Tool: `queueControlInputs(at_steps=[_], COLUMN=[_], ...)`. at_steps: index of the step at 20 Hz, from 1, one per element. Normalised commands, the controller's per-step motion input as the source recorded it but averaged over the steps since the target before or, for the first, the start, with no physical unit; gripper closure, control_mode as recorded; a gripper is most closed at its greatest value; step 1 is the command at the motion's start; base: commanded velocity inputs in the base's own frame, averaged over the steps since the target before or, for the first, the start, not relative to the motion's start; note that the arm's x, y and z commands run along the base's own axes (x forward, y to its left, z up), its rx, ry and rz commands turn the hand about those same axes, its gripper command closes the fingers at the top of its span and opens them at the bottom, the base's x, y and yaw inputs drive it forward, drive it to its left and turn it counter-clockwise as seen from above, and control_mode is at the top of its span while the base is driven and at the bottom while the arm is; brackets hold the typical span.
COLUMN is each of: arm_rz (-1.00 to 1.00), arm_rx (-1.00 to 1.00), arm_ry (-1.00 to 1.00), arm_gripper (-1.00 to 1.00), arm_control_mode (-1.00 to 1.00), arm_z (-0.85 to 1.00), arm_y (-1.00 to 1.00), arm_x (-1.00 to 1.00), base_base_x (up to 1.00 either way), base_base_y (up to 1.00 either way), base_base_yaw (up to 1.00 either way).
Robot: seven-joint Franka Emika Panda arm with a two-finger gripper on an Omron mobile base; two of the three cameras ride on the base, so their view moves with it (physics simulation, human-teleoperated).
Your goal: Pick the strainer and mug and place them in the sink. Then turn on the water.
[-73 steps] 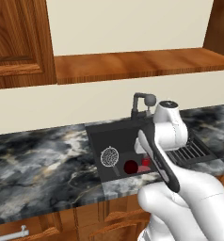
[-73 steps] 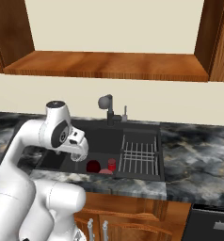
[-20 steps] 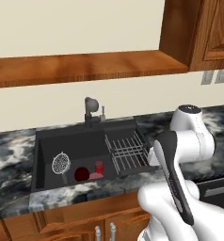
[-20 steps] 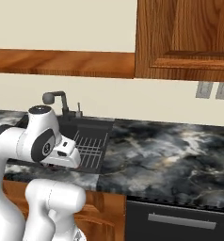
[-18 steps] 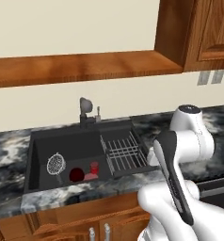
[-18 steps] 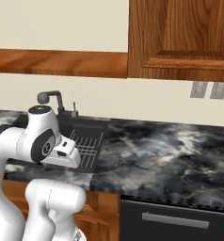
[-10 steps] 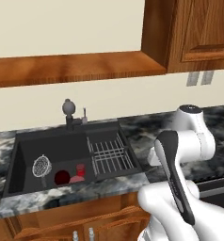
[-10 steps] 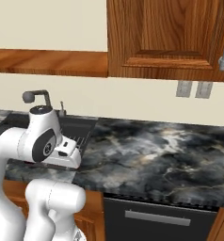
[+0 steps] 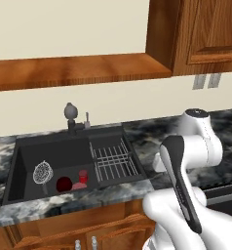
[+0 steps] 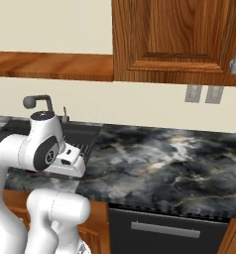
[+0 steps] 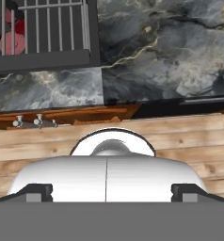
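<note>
1. A black rectangular sink (image 9: 25,168) is seen in the left base view, set into a dark marbled counter (image 9: 103,193) below a long wooden shelf (image 9: 74,71).
2. The strainer (image 9: 42,173), a small round wire-mesh bowl, is seen inside the basin toward its left side, tilted up on its edge.
3. The mug (image 9: 64,184), dark maroon and roundish, is seen on the basin floor just to the right of the strainer and slightly nearer the front edge.
4. A smaller, brighter red cup (image 9: 83,176) is seen just beside the mug, on its right, with a pale pink patch under it.
5. A ribbed wire rack (image 9: 113,160) is seen in the right section of the sink, beside the basin.
6. A dark faucet (image 9: 70,118) is seen at the back rim of the sink, with a thin upright lever next to it.
7. In the right base view the white arm is seen at lower left, folded in front of the sink; the faucet (image 10: 38,102) is seen above its shoulder.
8. In the same view, the counter (image 10: 164,168) is seen stretching to the right, below a wooden wall cupboard (image 10: 174,39) and a pair of wall sockets (image 10: 204,93).
9. In the hand view the two dark fingertips of the gripper (image 11: 114,192) are seen far apart at the bottom corners, so the pincer is spread wide, and nothing is held between them.
10. In the hand view the wire rack (image 11: 48,26) is seen at top left, with red shapes visible through its bars.
</note>
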Motion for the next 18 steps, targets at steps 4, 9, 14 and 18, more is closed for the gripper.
queueControlInputs(at_steps=[4,9,14,18], arm_rz=[0.0,0.0,0.0,0.0], arm_rx=[0.0,0.0,0.0,0.0], arm_ry=[-0.03,-0.16,-0.33,-0.37], arm_gripper=[-1.0,-1.0,-1.0,-1.0], arm_control_mode=[-1.0,-1.0,-1.0,-1.0], arm_z=[0.0,0.0,0.0,0.0], arm_y=[0.0,0.02,0.09,0.06], arm_x=[0.17,0.19,0.0,0.0], base_base_x=[0.04,0.0,0.0,0.0], base_base_y=[0.0,0.0,0.0,0.0], base_base_yaw=[0.0,0.0,0.0,0.0])
